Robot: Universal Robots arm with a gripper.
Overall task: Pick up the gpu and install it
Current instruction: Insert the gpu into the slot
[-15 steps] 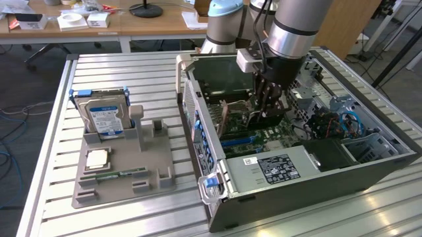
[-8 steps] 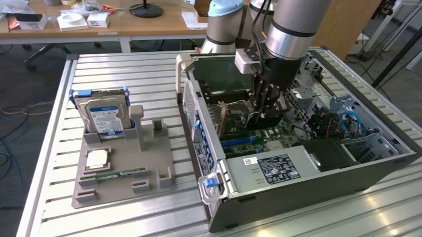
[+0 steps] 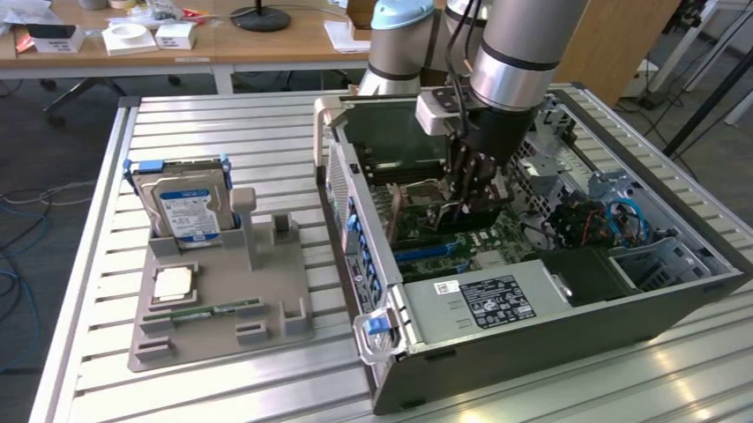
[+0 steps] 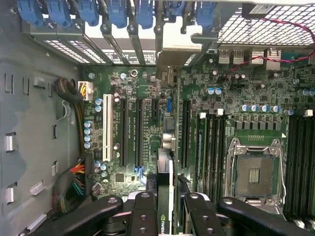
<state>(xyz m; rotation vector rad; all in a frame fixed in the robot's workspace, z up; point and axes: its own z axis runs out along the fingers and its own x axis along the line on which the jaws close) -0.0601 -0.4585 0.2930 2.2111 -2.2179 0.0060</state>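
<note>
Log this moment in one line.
claw: shut on gpu | gpu: over motherboard slots | where: inside open case | tray: drive standing

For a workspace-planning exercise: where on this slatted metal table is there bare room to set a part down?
The slatted metal table is bare beyond the grey plastic parts holder and in front of the open dark computer case. Crowded: inside the case, where the gripper holds the black gpu card.
</note>
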